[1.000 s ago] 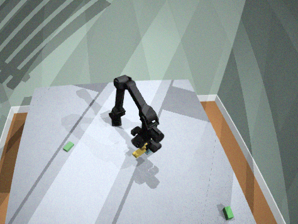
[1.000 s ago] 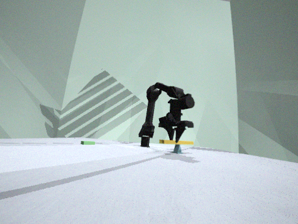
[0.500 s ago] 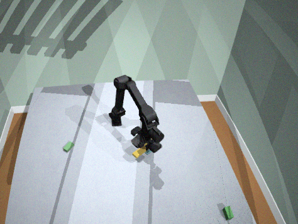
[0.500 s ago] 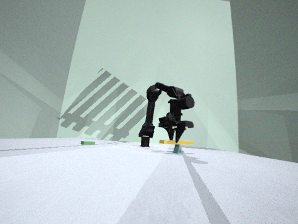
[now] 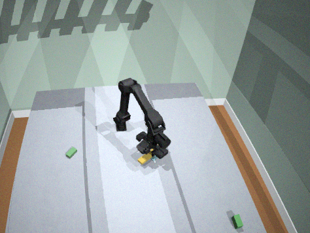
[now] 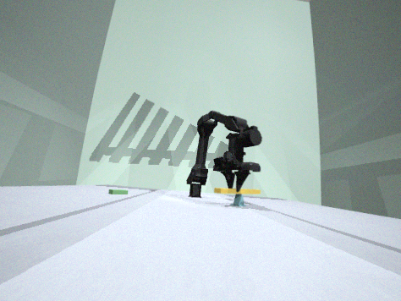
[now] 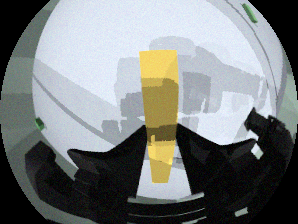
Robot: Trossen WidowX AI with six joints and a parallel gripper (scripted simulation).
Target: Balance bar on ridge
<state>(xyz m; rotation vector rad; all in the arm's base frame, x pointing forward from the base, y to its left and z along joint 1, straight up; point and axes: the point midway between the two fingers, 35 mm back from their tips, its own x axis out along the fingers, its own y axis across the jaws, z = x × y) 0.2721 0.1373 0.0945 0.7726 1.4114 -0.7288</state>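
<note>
The yellow bar (image 5: 142, 160) (image 6: 222, 190) (image 7: 160, 100) looks level in the exterior view, clear of the table. My gripper (image 6: 234, 189) (image 7: 161, 127) points down and is shut on the bar partway along it, one finger on each side. The teal ridge (image 5: 154, 159) (image 6: 238, 201) stands on the table directly under the bar near the fingertips. Its top is at or just below the bar's underside; whether they touch is too small to tell. The bar hides the ridge in the wrist view. In the top view the gripper body hides the fingertips and the bar's far end.
A green block (image 5: 71, 152) (image 6: 118, 192) (image 7: 249, 13) lies on the table, left of the arm in the top view. Another green block (image 5: 237, 221) (image 7: 40, 123) is near the table's front right. Broad shadows cross the table (image 5: 131, 203).
</note>
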